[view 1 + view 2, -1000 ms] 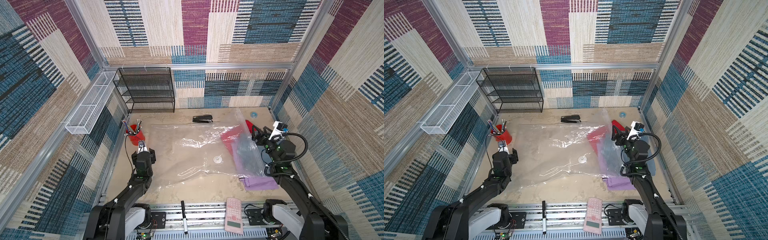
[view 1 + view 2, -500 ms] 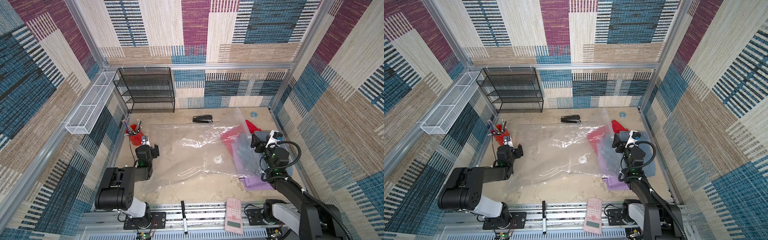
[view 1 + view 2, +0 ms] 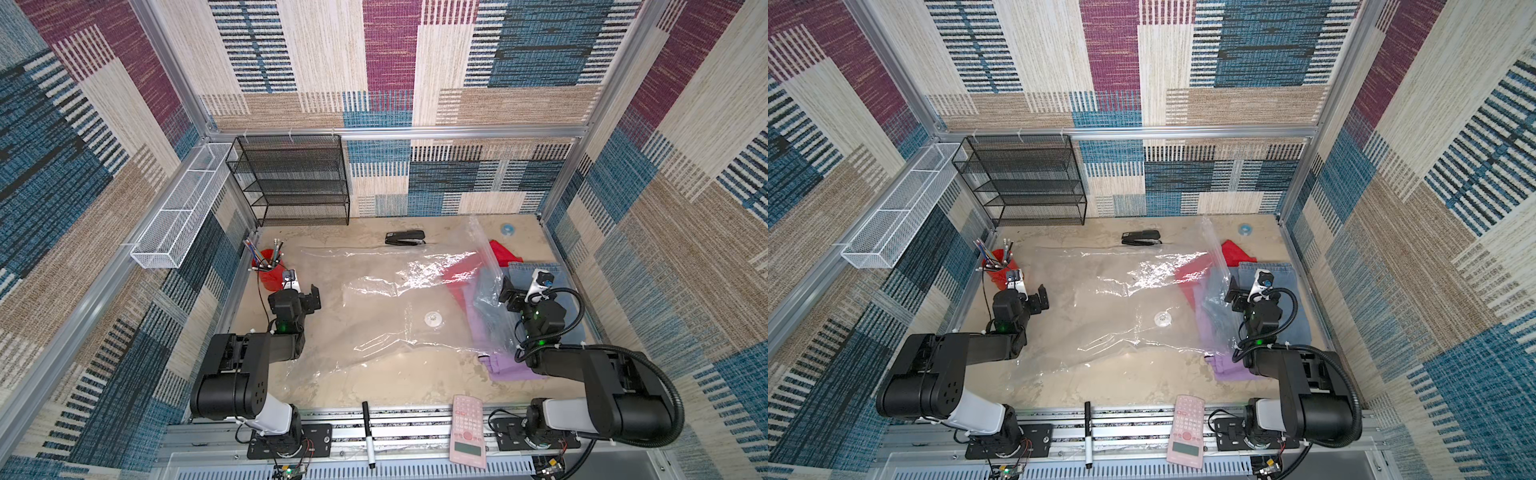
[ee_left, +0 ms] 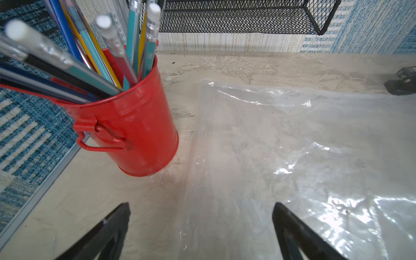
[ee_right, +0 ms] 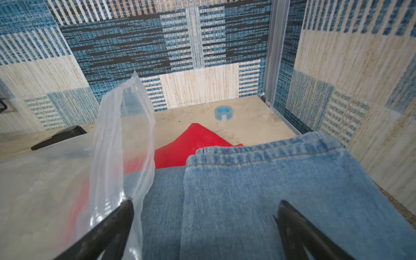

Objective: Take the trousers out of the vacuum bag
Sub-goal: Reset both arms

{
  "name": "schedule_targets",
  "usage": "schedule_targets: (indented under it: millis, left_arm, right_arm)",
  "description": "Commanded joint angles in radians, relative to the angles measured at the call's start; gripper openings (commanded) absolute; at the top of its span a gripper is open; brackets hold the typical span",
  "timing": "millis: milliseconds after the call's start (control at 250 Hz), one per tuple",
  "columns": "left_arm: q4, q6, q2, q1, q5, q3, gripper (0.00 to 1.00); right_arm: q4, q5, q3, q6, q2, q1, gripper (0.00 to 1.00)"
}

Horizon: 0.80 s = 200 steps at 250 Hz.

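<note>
Vacuum bag (image 3: 374,307) flat on surface (image 3: 415,386), red, lilac, denim trousers (image 3: 523,272) half out at its mouth, right hand (image 5: 206,204) over denim, left hand (image 4: 200,209) near pencil bucket (image 4: 135,126), both spread wide, empty

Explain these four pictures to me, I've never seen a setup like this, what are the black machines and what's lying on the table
Two black robot arms stand at the near edge of the table. Two pictures look down from overhead; two come from a camera on each arm's wrist. Each arm ends in a two-fingered gripper; the left gripper and right gripper are open, holding nothing. On the table lies a clear vacuum bag; red trousers, lilac trousers and denim trousers sit at its open end, partly under the plastic. Nearby: pencil bucket, stapler, tape roll.
</note>
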Motion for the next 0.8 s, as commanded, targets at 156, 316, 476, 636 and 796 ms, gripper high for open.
schedule_targets:
  millis: [156, 316, 476, 636, 796]
  left_arm:
    - [0.031, -0.009, 0.000, 0.001, 0.001, -0.001, 1.00]
    - [0.032, -0.009, 0.000, 0.001, 0.001, -0.002, 1.00]
    - [0.034, -0.007, 0.000, 0.002, 0.004, -0.003, 1.00]
    - [0.034, -0.007, 0.000, 0.001, 0.004, -0.004, 1.00]
    - [0.031, -0.009, 0.002, 0.002, 0.004, -0.001, 1.00]
  right_arm:
    - [0.353, -0.060, -0.060, -0.031, 0.137, 0.001, 1.00]
    - [0.285, -0.110, -0.015, -0.060, 0.150, 0.008, 0.99]
    - [0.269, -0.108, -0.008, -0.064, 0.148, 0.011, 0.99]
    - [0.275, -0.110, -0.012, -0.064, 0.146, 0.011, 1.00]
    - [0.273, -0.113, -0.011, -0.064, 0.146, 0.012, 0.99]
